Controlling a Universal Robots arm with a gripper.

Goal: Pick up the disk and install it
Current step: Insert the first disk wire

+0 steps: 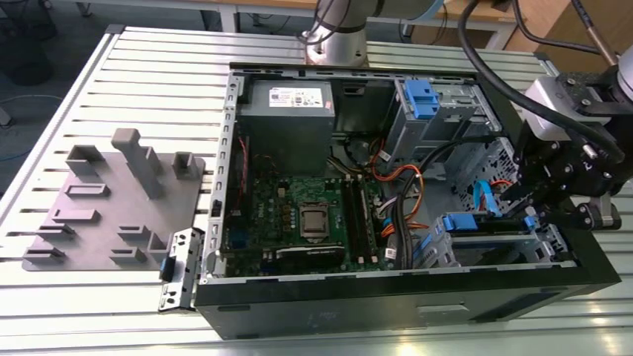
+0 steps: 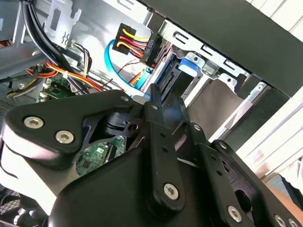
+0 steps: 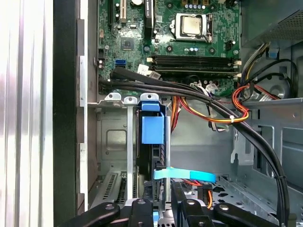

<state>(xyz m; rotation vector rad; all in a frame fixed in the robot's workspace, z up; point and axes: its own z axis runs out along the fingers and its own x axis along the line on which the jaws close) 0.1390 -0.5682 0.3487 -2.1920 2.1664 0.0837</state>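
The disk [image 3: 152,142] stands on edge in the drive cage [image 1: 494,245] at the case's [image 1: 396,297] front corner, blue tab [image 3: 152,128] up. My gripper [image 3: 161,208] sits just at the disk's end, fingers [image 3: 141,208] narrowly spaced; I cannot tell whether they clamp it.

Count: one open computer case [image 1: 396,297], one motherboard [image 1: 302,211], one grey power-supply box [image 1: 289,111], one disk [image 3: 152,137] in its bay, one grey fixture plate [image 1: 109,200], one gripper [image 1: 542,200].
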